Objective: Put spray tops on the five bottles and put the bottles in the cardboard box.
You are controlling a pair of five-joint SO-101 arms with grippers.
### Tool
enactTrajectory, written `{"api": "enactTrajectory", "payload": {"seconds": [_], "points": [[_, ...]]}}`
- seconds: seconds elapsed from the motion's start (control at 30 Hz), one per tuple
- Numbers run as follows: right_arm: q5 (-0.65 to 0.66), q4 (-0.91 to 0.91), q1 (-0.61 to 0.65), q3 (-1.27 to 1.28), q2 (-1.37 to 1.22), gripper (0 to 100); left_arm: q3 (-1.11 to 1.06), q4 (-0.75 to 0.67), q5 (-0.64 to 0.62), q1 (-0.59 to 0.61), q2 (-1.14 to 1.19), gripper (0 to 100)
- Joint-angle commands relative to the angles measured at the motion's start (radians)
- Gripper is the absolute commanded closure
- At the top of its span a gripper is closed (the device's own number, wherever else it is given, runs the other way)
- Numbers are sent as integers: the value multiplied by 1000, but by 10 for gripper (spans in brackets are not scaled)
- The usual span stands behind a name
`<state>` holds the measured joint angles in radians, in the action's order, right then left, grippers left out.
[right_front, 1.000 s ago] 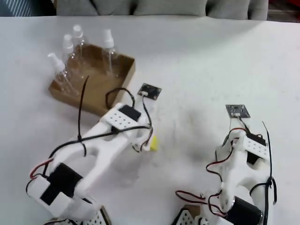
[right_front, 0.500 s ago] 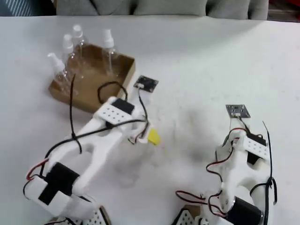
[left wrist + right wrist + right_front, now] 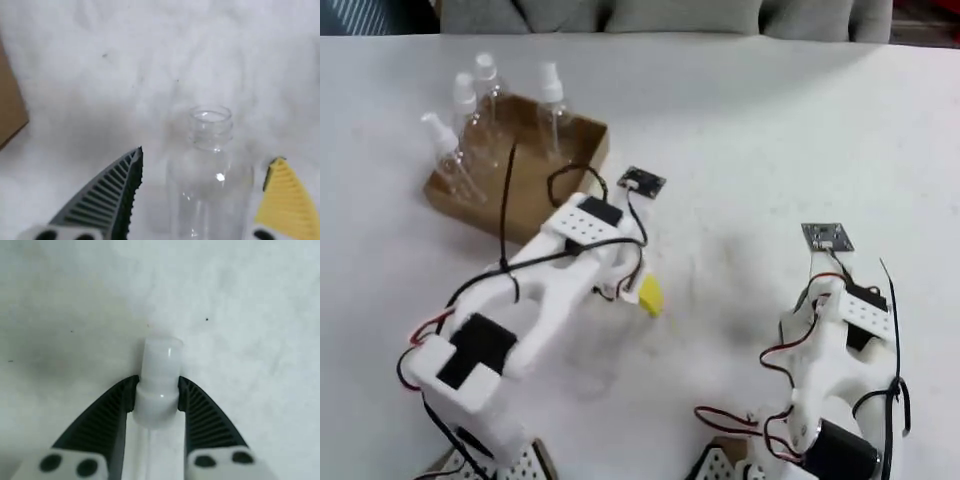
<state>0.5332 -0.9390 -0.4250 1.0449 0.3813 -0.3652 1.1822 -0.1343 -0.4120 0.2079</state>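
Observation:
A clear bottle (image 3: 210, 175) with a bare neck stands on the white table between the fingers of my left gripper (image 3: 209, 156). The black finger (image 3: 117, 190) is a little off it and the yellow finger (image 3: 280, 195) is close beside it, so the gripper is open. In the high view this gripper (image 3: 638, 292) sits just right of the cardboard box (image 3: 588, 150), and the arm hides the bottle. My right gripper (image 3: 157, 381) is shut on a white spray top (image 3: 160, 365), low over the table. Several capped bottles (image 3: 552, 100) stand in the box.
The box sits at the table's far left. The right arm (image 3: 840, 320) rests near the front right edge, with bare table between the two arms. Grey cushions (image 3: 680, 15) line the far edge.
The left arm moved a little towards the box and back, and its elbow has shifted right; its gripper stays beside the box. The right arm has not moved.

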Motion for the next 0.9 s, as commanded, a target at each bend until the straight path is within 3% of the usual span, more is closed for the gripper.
{"api": "enactTrajectory", "payload": {"seconds": [0.0,0.2,0.3,0.53,0.87], "points": [[0,10,10,-5,22,981,38,17,8,-30,-1,656],[0,10,10,-5,22,981,26,9,17,-68,8,992],[0,10,10,-5,22,981,25,15,17,-70,7,941],[-3,12,10,-5,22,981,37,15,9,-67,-58,980],[-11,22,8,-5,22,981,-198,-66,8,-61,-598,980]]}}
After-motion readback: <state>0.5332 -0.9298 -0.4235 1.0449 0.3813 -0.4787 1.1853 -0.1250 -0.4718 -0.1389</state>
